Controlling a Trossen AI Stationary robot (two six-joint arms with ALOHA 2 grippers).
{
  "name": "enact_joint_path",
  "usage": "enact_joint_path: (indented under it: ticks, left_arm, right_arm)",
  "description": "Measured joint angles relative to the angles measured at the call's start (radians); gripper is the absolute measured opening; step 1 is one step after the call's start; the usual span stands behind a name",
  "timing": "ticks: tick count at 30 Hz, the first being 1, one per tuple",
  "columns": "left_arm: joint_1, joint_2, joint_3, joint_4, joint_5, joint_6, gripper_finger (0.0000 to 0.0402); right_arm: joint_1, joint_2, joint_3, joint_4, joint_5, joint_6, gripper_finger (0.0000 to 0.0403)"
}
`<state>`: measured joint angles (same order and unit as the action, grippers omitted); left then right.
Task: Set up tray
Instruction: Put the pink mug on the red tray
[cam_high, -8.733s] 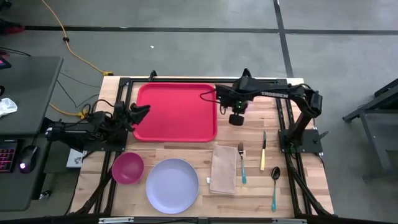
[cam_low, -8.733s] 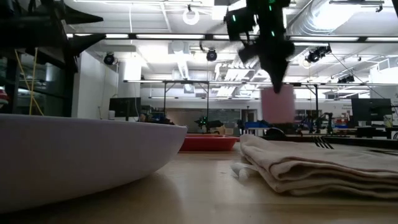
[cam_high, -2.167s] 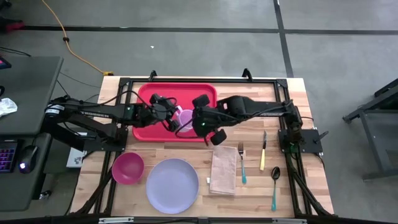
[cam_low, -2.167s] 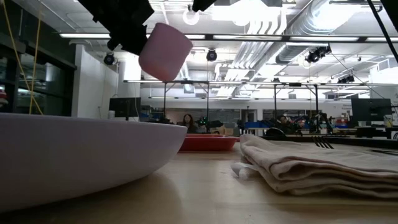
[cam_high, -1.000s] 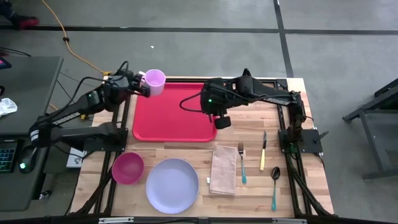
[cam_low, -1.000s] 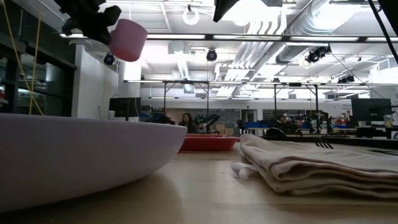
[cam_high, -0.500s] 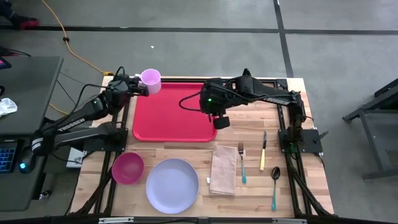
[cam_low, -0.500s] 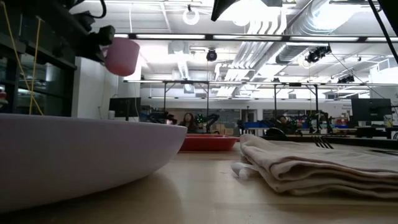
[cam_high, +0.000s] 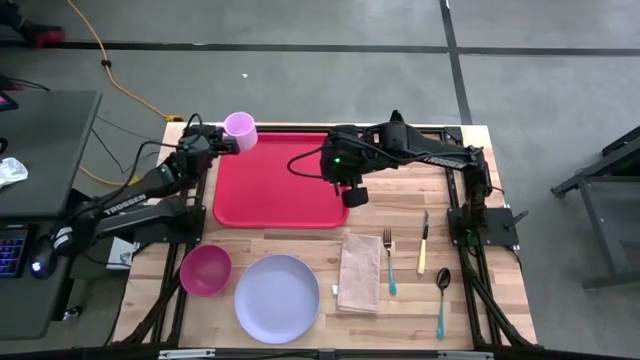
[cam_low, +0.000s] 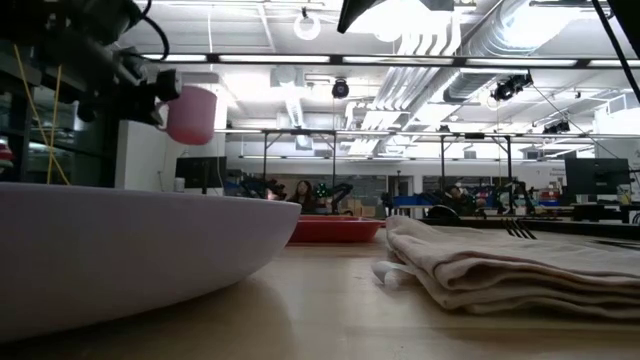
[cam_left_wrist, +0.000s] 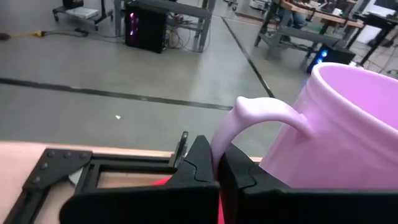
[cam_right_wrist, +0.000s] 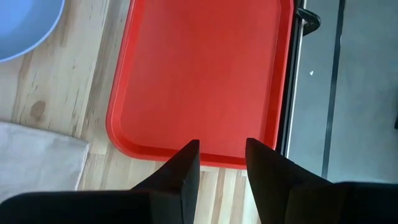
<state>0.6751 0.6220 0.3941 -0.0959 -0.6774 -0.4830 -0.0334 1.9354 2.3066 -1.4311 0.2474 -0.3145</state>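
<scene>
The red tray (cam_high: 280, 182) lies flat on the far half of the table, also seen in the right wrist view (cam_right_wrist: 205, 74). A pink mug (cam_high: 241, 129) hangs upright in the air over the tray's far left corner, held by my left gripper (cam_high: 222, 143), which is shut on it. In the low view the mug (cam_low: 190, 113) floats well above the table. My right gripper (cam_right_wrist: 221, 165) hovers open above the tray's right edge (cam_high: 347, 190) with nothing between its fingers. My left gripper pinches the mug's handle (cam_left_wrist: 219, 146) between its two fingers, at the handle's outer curve. The fingers come in about level from the table's left side. The mug's body (cam_left_wrist: 348, 130) stands upright beyond the fingertips, mouth up, lifted clear of tray and table.
Along the near half of the table lie a magenta bowl (cam_high: 205, 270), a lavender plate (cam_high: 277, 297), a folded beige napkin (cam_high: 360, 272), a fork (cam_high: 388, 262), a knife (cam_high: 423, 243) and a spoon (cam_high: 441, 295). A black frame rail (cam_high: 200, 170) runs beside the tray's left edge.
My left gripper has come down with the mug and moved toward the table's far edge. The mug, tilted a second ago, now stands upright and lower, still clear of the table.
</scene>
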Motion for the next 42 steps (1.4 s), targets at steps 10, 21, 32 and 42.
enact_joint_path:
  ticks: [10, 21, 32, 42]
  left_arm:
    - [0.047, 0.0, -0.08, 0.053, 0.0, -0.05, 0.0022]
    - [0.085, 0.002, -0.122, 0.058, -0.01, -0.068, 0.0022]
    - [0.085, 0.002, -0.228, 0.212, 0.01, -0.098, 0.0022]
    - [0.085, 0.002, -0.235, 0.214, 0.018, -0.093, 0.0022]
  right_arm:
    - [0.0, 0.0, 0.0, 0.015, 0.0, 0.0, 0.0108]
    - [0.0, 0.0, 0.0, 0.051, 0.0, 0.0, 0.0108]
    - [-0.015, 0.0, 0.0, 0.06, -0.094, -0.013, 0.0108]
    - [-0.1, 0.0, 0.0, 0.068, -0.187, -0.03, 0.0088]
